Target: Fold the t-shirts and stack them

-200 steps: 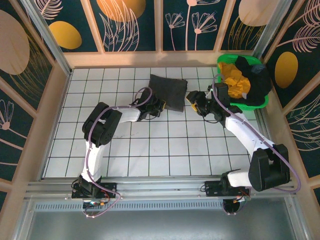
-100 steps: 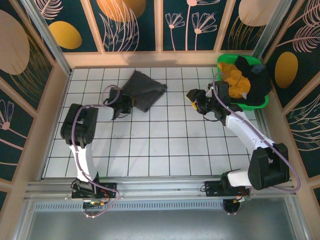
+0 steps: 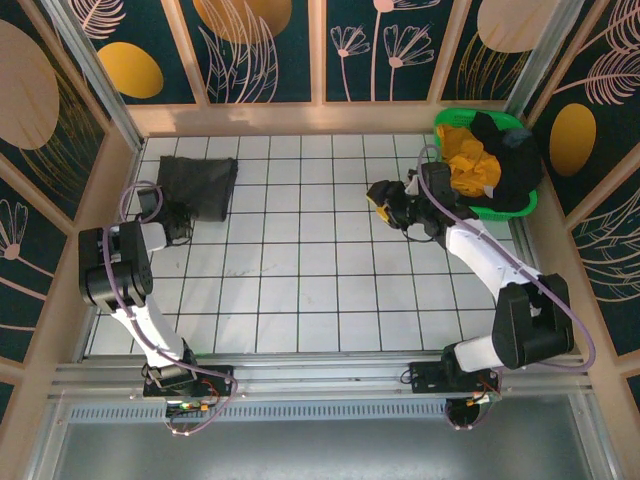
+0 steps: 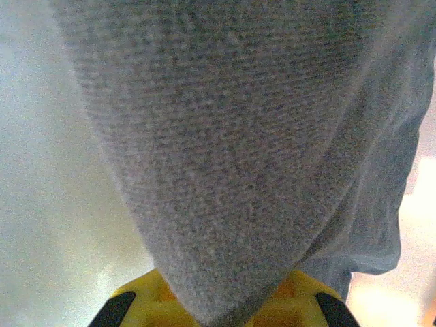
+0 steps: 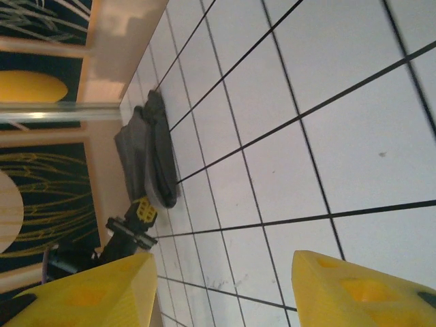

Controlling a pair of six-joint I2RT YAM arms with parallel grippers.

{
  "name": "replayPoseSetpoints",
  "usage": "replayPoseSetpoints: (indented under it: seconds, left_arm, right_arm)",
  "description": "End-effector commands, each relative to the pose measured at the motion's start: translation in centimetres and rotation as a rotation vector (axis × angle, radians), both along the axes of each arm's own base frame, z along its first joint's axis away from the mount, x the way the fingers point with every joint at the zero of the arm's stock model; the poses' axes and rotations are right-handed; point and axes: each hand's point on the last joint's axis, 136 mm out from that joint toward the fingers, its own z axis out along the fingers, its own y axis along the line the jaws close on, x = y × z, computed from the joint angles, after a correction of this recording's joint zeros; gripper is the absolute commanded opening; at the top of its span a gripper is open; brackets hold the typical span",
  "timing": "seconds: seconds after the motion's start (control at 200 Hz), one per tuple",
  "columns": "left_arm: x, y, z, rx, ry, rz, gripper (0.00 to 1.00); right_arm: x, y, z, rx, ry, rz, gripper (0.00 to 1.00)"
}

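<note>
Charcoal cloth, the folded t-shirt (image 3: 198,185) lay in the worktop's (image 3: 300,300) far-left corner, probably set there to start the stack clear of the folding space. The left fingers (image 4: 146,310) were clenched on its near edge. The right fingers (image 5: 88,286) stood apart and empty near the green basket (image 3: 527,204). The shirt's long axis ran roughly along the far wall.

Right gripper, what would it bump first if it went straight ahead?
Likely the white tiled table, since the right gripper aims low across bare tiles; the folded dark t-shirt lies farther off. Depth is unclear.
</note>
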Motion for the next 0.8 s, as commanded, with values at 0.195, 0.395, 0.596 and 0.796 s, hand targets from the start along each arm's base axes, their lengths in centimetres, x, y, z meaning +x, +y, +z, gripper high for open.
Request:
replayPoseSetpoints:
  seconds: [0.195,0.395,0.596,0.796]
  left_arm:
    - [1.7,-0.3,0.8,0.164,0.002,-0.23,0.12]
    - [2.6,-3.0,3.2,0.082,-0.118,-0.33,0.3]
    - [1.8,-5.2,5.3,0.019,-0.166,-0.379,0.38]
    - [-0.3,-4.6,6.5,0.078,-0.106,-0.36,0.84]
  right_arm:
    - [0.2,5.2,5.1,0.111,-0.208,0.221,0.55]
    - [0.3,5.7,4.6,0.116,-0.205,0.239,0.55]
    - [0.9,6.0,4.6,0.121,-0.221,0.246,0.55]
    - [1.8,6.1,5.5,0.107,-0.266,0.247,0.58]
